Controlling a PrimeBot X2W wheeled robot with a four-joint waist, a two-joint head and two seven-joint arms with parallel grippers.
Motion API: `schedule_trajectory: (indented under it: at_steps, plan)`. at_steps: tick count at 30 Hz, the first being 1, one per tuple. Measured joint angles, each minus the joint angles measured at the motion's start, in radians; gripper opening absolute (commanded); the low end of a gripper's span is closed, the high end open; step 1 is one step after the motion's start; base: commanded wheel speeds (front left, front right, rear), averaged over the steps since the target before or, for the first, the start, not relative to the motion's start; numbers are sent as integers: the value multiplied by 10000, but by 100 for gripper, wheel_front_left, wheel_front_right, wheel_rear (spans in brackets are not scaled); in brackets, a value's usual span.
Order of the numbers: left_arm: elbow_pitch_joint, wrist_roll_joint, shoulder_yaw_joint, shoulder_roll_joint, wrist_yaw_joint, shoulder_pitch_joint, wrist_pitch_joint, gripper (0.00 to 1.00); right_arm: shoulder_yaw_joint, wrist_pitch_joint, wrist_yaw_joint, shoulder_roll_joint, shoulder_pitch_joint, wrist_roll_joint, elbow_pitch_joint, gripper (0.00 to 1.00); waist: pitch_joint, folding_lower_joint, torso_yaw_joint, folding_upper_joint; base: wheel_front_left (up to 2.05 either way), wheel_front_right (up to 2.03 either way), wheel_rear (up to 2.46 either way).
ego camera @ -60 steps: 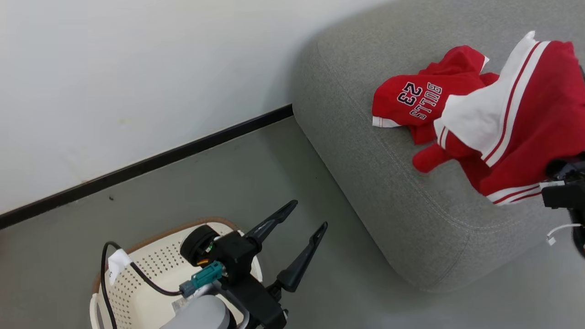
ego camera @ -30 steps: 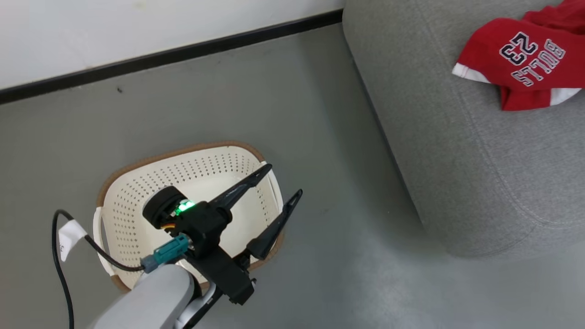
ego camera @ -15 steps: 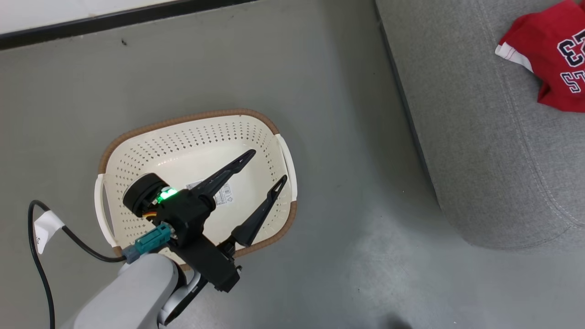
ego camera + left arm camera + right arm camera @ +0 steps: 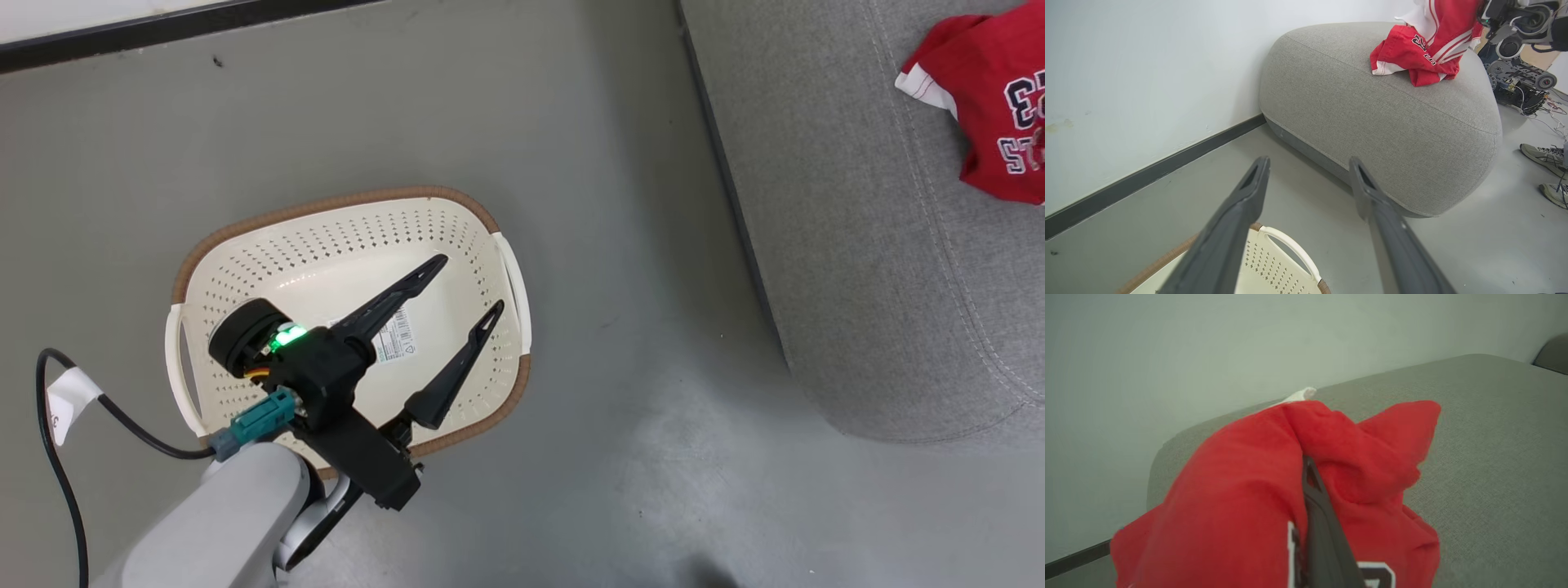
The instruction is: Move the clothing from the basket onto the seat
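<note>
Over the basket (image 4: 326, 237) the left gripper (image 4: 469, 283) is held spread; the shorts (image 4: 1443, 24) are pinched by the right gripper (image 4: 1308, 465); released near the seat (image 4: 1372, 122) edge, they could slide off.

Wall (image 4: 1147, 61), blk baseboard (image 4: 1151, 173), sneakers (image 4: 1543, 157)

- A robotics test room dressed with a few home touches: a grey seat (image 4: 1380, 122) stands against a bare white wall (image 4: 1126, 73) with black skirting (image 4: 1167, 163).
- Smooth grey floor (image 4: 571, 122) spreads in front of the seat.
- Beyond the seat, wheeled machinery (image 4: 1519, 81) and loose cables (image 4: 1555, 118).
- Off the seat's rounded end, a person's trainers (image 4: 1541, 155).
- Near the seat, a laundry basket (image 4: 326, 202); on the seat, red clothing (image 4: 1412, 61).
</note>
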Motion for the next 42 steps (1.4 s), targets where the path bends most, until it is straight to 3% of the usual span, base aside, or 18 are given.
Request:
schedule_trajectory:
  at_steps: [10, 11, 12, 13, 14, 15, 34, 42]
  plan:
    - [199, -4, -38, -54, -4, 12, -73, 100, 291, 1139, 119, -8, -247, -4, 1601, 0, -305, 0, -79, 0, 0, 0, 0]
    - [224, -4, -48, -86, -4, 12, -75, 100, 307, 1202, 153, -23, -249, -4, 1720, 11, -343, 0, -79, -1, 0, 0, 0]
    - [247, -4, -54, -123, -4, 14, -75, 100, 326, 1210, 153, -31, -266, -4, 1827, 28, -384, 0, -80, 0, 0, 0, 0]
    - [267, -6, -56, -150, -4, 18, -75, 100, 351, 1285, 155, -40, -295, -4, 1908, 48, -428, 0, -80, 0, 0, 0, 0]
    - [293, -6, -56, -169, -4, 20, -82, 100, 380, 1292, 173, -56, -343, -4, 1981, 79, -473, 0, -81, 0, 0, 0, 0]
    - [337, -10, -56, -176, -4, 22, -84, 100, 412, 1292, 209, -73, -399, -6, 2050, 98, -520, 0, -84, 0, 0, 0, 0]
    - [1198, -299, 84, -729, 0, 679, -270, 100, 1329, 648, 326, -316, -23, -408, 2188, 100, -2004, -1, -343, -2, 0, 0, 0]
    - [1494, -403, 257, -901, 21, 1001, -303, 100, 1841, 174, 326, -337, 857, -430, 1473, 100, -2853, -2, -450, -3, 0, 0, 0]
